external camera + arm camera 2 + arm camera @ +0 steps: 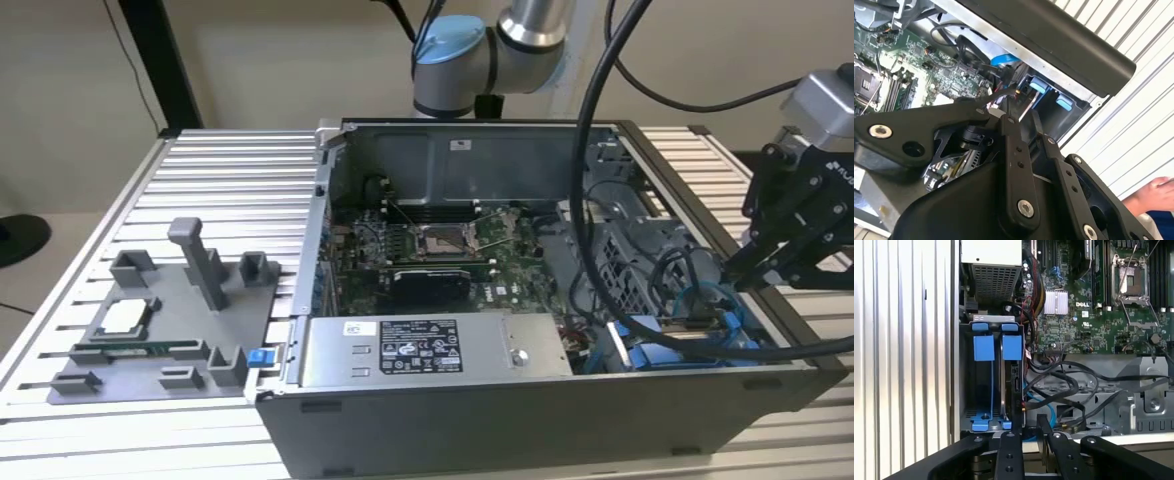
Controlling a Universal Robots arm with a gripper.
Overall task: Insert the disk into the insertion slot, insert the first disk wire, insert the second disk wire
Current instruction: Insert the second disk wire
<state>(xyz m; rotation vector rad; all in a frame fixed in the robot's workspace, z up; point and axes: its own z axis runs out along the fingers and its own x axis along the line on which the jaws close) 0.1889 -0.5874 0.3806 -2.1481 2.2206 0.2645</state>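
Note:
The disk stands on edge in the insertion slot, a bay with blue rails and tabs at the corner of the open case, beside an empty blue carrier. My gripper hovers just over the disk's connector end. A blue wire and black wires run from the board toward that end and pass under the gripper. In the exterior view the gripper hangs over the bay at the case's right. In the second wrist view the gripper points at the blue tabs.
The grey labelled power-supply box sits next to the bay, with the motherboard behind it. A grey fixture plate with parts lies on the ribbed table at the exterior view's left. A person's hand rests outside the case wall.

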